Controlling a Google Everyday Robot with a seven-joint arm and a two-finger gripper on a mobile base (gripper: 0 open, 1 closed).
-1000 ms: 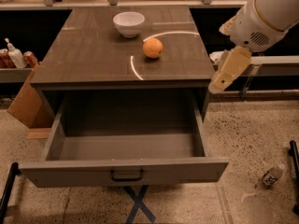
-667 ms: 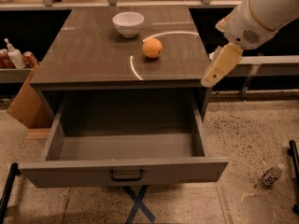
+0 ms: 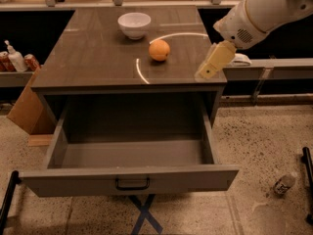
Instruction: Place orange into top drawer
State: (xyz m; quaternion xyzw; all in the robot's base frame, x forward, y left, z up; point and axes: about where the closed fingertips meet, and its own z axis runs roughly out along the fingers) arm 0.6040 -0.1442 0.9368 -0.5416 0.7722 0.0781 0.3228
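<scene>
The arm (image 3: 274, 9) is reaching down from the right. The gripper (image 3: 206, 72) is hanging empty over the right edge of the table (image 3: 93, 62); I cannot tell how far open it is. It is now nearer the orange (image 3: 159, 50) than before.

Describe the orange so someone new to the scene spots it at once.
Start at the dark table with the top drawer open below it. On the tabletop, right of centre, the orange sits nearer the camera than the white bowl, with the robot's hand at the right edge. It is the only small, orange-coloured ball there.
</scene>
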